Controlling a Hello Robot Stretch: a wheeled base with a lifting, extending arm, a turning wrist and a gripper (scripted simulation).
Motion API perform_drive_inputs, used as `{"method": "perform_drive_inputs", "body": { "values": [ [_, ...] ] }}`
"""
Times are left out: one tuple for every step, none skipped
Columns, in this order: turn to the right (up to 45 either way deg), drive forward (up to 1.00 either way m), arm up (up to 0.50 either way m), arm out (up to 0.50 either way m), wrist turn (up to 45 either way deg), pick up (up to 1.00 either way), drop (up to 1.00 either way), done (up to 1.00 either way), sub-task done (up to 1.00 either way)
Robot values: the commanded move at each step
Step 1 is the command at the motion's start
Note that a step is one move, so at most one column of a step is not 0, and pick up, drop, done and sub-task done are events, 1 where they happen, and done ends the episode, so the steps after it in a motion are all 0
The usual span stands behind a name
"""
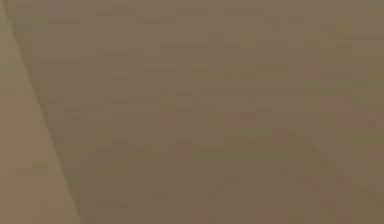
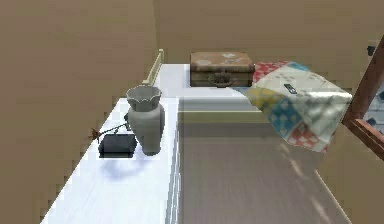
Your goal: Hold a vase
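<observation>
A pale grey vase [image 2: 146, 120] with a wavy rim stands upright on a long white top [image 2: 110, 192] at the arm side view's left. Against its left side lies a small dark flat object [image 2: 117, 146]. A thin rod with a red tip [image 2: 97, 133] sticks out above that object.
A plain tan wall [image 1: 200, 110] stands close ahead in the forward view. Beyond the white top is a bed [image 2: 215, 103] with a brown suitcase [image 2: 221, 69] and a patchwork quilt [image 2: 298, 100] hanging over its edge. A wooden frame [image 2: 368, 125] juts in at the right. Grey floor [image 2: 250, 180] lies beside the top.
</observation>
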Motion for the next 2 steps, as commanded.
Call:
{"method": "perform_drive_inputs", "body": {
  "values": [
    [0.0,0.0,0.38,0.0,0.0,0.0,0.0,0.0,0.0],
    [0.0,0.0,0.0,0.36,0.0,0.0,0.0,0.0,0.0]
  ]
}}
